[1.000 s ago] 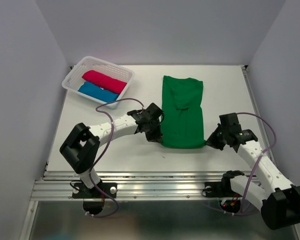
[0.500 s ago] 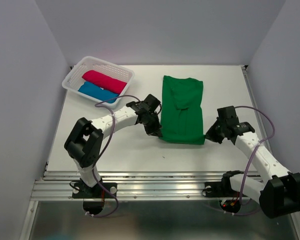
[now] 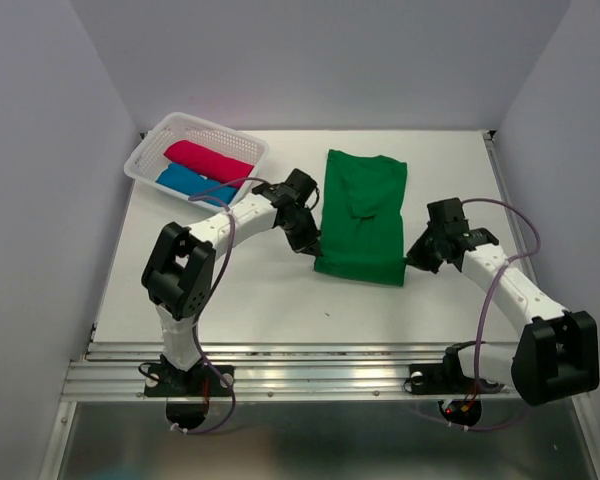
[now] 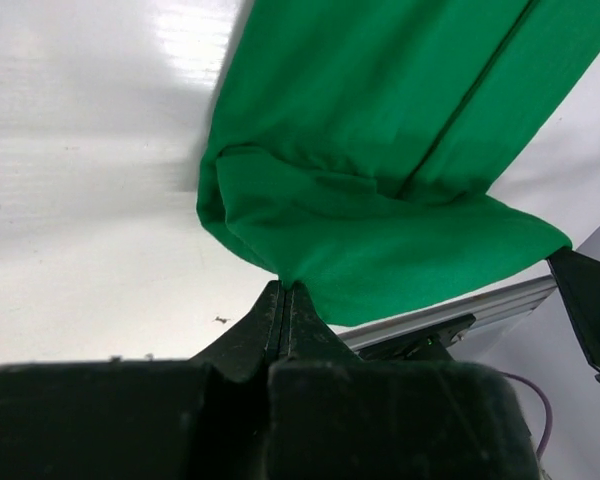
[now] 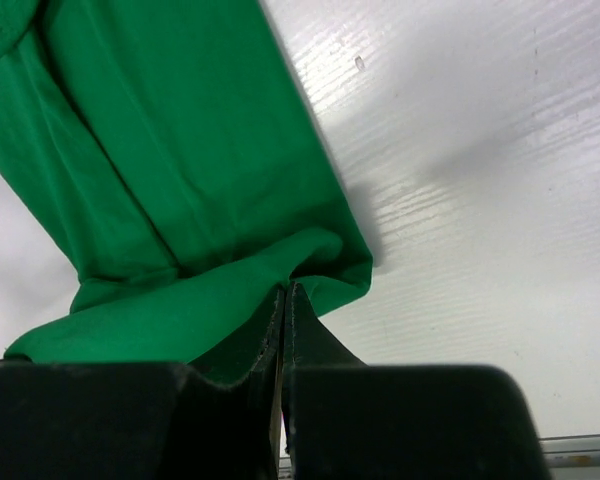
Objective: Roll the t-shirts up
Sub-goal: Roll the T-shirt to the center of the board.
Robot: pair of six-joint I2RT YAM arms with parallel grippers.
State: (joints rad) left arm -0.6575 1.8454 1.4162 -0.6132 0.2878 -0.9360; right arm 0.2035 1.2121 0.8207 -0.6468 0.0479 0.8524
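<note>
At the frame's middle, the left pincer [image 4: 285,287] and right pincer [image 5: 284,290] each grip tightly a lower corner of the green t-shirt [image 3: 362,215].

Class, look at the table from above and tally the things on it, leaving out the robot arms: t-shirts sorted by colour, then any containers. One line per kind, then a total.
green t-shirt: 1
crimson-pink t-shirt: 1
blue t-shirt: 1
white lattice basket: 1
Total: 4
</note>
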